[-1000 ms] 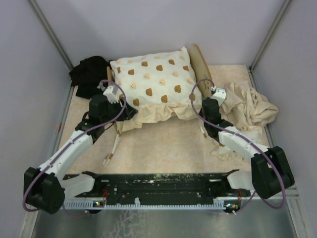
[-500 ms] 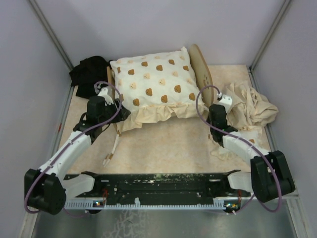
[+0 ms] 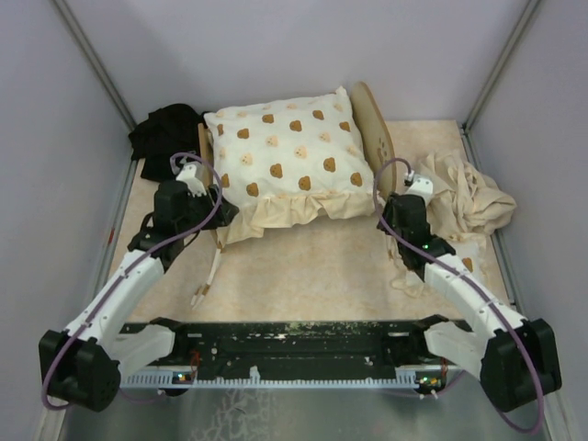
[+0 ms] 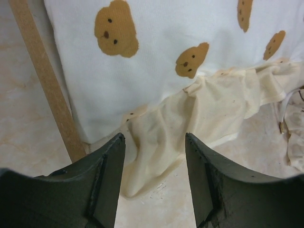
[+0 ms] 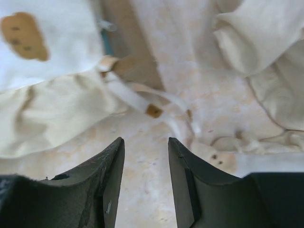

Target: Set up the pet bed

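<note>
Now, the left gripper (image 4: 154,142): fingers spread, nothing between them, poised low over the cushion's frill (image 4: 204,109) where it droops off the near left corner. Just beside it runs the light-wood side rail (image 4: 47,80), so this arm looks lined up to pinch the frill or the cushion edge and square it on the frame.

Over to the right gripper (image 5: 145,142). It too is parted and empty, hanging above the table (image 3: 322,266) by the near right corner, looking down at the loose ties (image 5: 147,102) trailing from under the cushion. One arm at each corner: that reads as a two-sided tug, so the fabric shifts evenly and doesn't skew.

Outward now. The pet bed (image 3: 372,119) sits at the back centre, its rounded headboard (image 3: 375,129) on the right end, and the bear-print cushion (image 3: 285,156) is heaped on top, overhanging the near side. The mattress is hidden beneath it. The beige cloth (image 3: 464,197) lies crumpled to the right, apart from the frame, and a black bundle (image 3: 165,133) sits at the back left.
</note>
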Controlling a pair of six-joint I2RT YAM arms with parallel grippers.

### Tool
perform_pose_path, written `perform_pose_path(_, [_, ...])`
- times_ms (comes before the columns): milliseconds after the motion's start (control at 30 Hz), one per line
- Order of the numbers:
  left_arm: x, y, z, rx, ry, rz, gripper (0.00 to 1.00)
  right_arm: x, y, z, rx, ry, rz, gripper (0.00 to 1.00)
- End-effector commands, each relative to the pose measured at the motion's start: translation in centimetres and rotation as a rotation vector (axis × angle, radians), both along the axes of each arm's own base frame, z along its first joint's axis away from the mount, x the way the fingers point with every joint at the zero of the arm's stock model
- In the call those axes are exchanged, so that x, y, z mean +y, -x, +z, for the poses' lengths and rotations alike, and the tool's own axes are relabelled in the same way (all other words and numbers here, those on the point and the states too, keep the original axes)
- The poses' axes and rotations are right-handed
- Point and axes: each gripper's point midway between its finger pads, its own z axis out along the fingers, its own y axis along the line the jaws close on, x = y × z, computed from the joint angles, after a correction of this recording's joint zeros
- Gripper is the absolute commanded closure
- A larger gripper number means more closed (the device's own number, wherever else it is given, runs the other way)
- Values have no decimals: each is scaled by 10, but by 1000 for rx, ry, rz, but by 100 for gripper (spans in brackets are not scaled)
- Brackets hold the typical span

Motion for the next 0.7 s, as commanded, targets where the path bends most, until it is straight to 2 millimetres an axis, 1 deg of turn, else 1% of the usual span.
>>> perform_pose_path(0, [-8,8,11,-36,30,-63,41,43,6,37,-75,-144,75,56])
perform_pose_path(67, [-17,12,6,-12,47,-109,41,67,5,46,-111,-213,120,50])
perform_pose_path(100, [-20,14,0,15,44,-120,42,79,3,50,-135,-233,148,48])
perform_pose_path(167, [-23,17,-8,53,35,-131,42,101,0,55,-175,-241,193,47])
perform_pose_path(233, [-26,18,-14,63,36,-135,42,116,-8,58,-200,-218,229,46])
perform_pose_path(300, [-28,18,-17,59,32,-129,42,126,-17,57,-194,-178,254,46])
perform_pose_path(400, [-33,19,-17,53,45,-130,41,136,-26,46,-164,-153,271,46])
perform_pose_path(500, [-36,19,-21,57,61,-126,41,147,-29,39,-158,-158,296,45])
perform_pose_path(667, [-42,19,-27,71,64,-129,41,159,-32,34,-144,-162,315,44])
